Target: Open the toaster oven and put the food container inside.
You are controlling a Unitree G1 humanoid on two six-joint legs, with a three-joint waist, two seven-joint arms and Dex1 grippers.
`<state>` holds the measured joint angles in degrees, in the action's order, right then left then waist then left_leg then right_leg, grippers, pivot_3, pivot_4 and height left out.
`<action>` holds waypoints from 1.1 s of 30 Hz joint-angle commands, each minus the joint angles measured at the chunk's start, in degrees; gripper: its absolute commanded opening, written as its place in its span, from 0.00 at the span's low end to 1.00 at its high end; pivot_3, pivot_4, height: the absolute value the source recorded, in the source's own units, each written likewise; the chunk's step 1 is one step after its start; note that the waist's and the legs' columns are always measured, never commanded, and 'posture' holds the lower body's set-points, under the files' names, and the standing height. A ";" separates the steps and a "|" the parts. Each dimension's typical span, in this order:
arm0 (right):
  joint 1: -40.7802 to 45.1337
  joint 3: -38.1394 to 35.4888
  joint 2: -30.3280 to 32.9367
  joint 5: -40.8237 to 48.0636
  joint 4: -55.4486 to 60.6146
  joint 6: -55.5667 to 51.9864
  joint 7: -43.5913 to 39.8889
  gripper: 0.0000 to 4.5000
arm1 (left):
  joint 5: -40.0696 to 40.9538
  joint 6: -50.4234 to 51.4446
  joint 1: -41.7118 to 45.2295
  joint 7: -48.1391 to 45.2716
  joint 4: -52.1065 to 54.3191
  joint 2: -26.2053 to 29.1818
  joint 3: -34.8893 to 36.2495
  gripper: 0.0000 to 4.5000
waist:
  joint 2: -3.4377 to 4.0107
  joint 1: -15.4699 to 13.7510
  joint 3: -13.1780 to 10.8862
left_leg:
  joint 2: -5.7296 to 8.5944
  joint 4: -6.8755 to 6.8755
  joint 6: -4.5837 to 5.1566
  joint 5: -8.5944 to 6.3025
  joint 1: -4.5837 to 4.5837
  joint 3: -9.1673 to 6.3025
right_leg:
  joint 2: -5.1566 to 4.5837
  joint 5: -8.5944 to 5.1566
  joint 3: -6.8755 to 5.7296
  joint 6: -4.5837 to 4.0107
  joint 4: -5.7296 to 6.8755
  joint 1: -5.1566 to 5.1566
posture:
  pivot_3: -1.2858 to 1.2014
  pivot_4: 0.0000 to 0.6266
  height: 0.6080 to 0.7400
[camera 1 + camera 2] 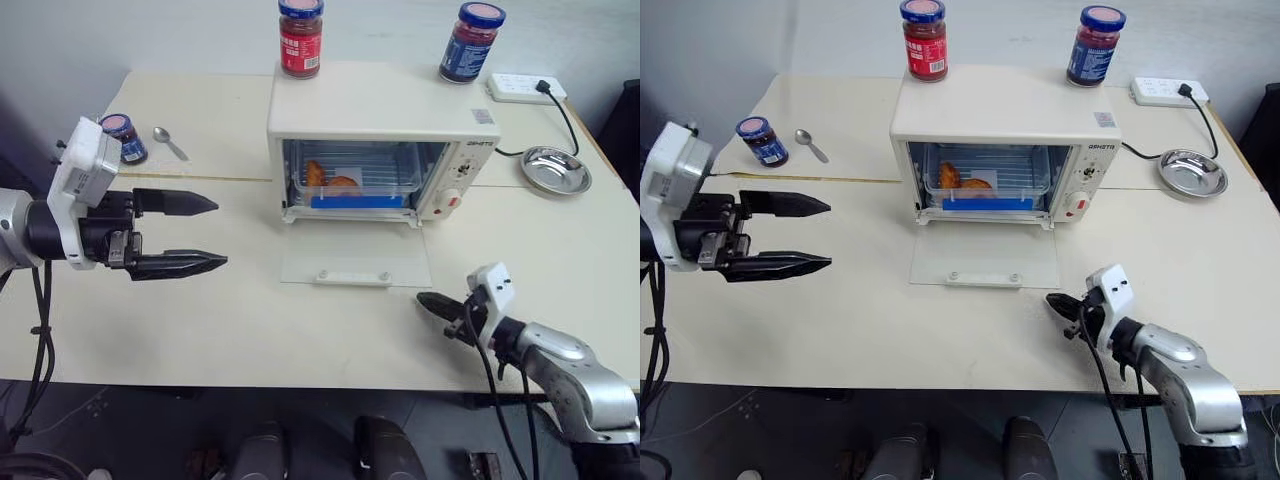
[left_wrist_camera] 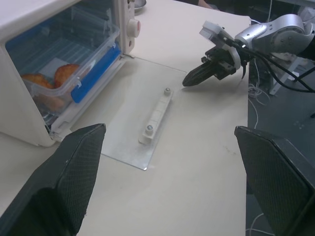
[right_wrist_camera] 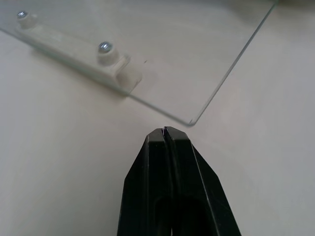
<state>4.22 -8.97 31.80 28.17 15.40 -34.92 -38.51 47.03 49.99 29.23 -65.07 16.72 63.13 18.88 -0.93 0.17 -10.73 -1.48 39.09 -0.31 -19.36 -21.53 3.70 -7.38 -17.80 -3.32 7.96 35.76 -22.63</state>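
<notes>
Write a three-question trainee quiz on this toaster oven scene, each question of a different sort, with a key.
1. True or false: the toaster oven has its glass door folded down flat on the table.
2. Where is the food container? A: beside the round steel dish. B: inside the oven, on the rack. C: held by a gripper.
3. Fill in: the left gripper has its fingers ____, and the right gripper has its fingers shut.

Key: 1 true; 2 B; 3 open.
</notes>
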 commanded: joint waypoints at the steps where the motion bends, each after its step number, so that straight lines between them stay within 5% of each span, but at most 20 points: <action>1: 3.26 -1.96 0.35 2.54 1.91 0.21 -0.49 0.00 | -0.60 -1.81 1.20 0.59 -0.81 -0.27 -0.32 0.99 | 0.00 0.04 0.00 | -0.01 0.00 0.00 0.00 0.00 0.00 | 0.00 0.00 0.01 0.00 0.00 -0.01 | 0.52 0.24 1.00; 9: 16.40 -16.62 7.70 21.27 3.79 -9.71 -1.16 0.00 | -0.71 -3.42 0.28 1.21 -1.67 -0.44 0.12 0.99 | 0.09 -0.03 -0.06 | -0.10 0.01 0.02 -0.02 -0.01 -0.01 | 0.01 0.00 0.10 0.01 0.00 -0.05 | 0.52 0.24 1.00; 14: 16.09 -17.09 14.93 21.80 2.41 -11.65 -5.55 0.00 | -1.05 -4.24 0.74 1.43 -3.43 -0.45 0.11 0.99 | -0.06 -0.21 0.02 | -0.17 -0.05 -0.07 -0.08 0.00 0.00 | 0.20 -0.06 -0.04 -0.12 0.00 -0.02 | 0.52 0.24 1.00; 17: 14.82 -18.80 18.70 23.56 0.62 -14.22 -9.09 0.13 | -1.35 -4.68 0.66 1.32 -4.78 -0.20 0.36 1.00 | -0.04 -0.14 0.01 | -0.14 -0.03 -0.01 -0.12 -0.03 0.11 | 0.16 -0.06 0.05 -0.12 -0.03 -0.04 | 0.52 0.24 1.00; 29: 10.82 -27.66 33.47 22.93 -9.18 -13.73 -24.51 0.99 | -2.94 -6.64 0.08 -0.26 -9.15 1.42 1.86 1.00 | -0.02 0.01 -0.01 | -0.16 0.02 0.07 -0.16 0.00 0.22 | 0.14 -0.05 0.11 -0.09 -0.03 -0.04 | 0.52 0.24 1.00; 33: 10.66 -25.83 33.29 18.46 -9.69 -8.65 -24.67 0.99 | -3.34 -7.14 0.13 0.11 -9.44 0.91 1.76 1.00 | -0.02 0.01 -0.01 | -0.17 0.01 0.06 -0.16 0.02 0.23 | 0.14 -0.05 0.14 -0.09 -0.02 -0.06 | 0.52 0.24 1.00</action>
<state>14.55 -34.09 63.98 48.15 5.55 -46.38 -62.94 44.12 43.79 28.99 -65.01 7.07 63.12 18.77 -0.95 0.18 -10.74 -1.65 39.11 -0.24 -19.52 -21.51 3.94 -7.24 -17.84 -3.18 7.87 35.74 -22.68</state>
